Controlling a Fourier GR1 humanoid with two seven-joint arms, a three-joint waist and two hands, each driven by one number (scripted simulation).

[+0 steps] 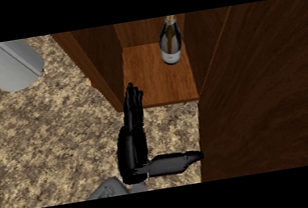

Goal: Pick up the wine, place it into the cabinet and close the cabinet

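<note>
The wine bottle (169, 43) stands inside the cabinet (156, 75); heavy, slippery glass. My hand (133, 129) is straight-fingered, holding nothing.

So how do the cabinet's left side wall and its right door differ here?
The left side wall shows as a narrow panel, fixed in place, with the hand in front of the cabinet's opening. The right door shows a broad face filling the view's right side, untouched. Both are dark wood, only the door standing open, flanking the wine bottle on the shelf.
</note>
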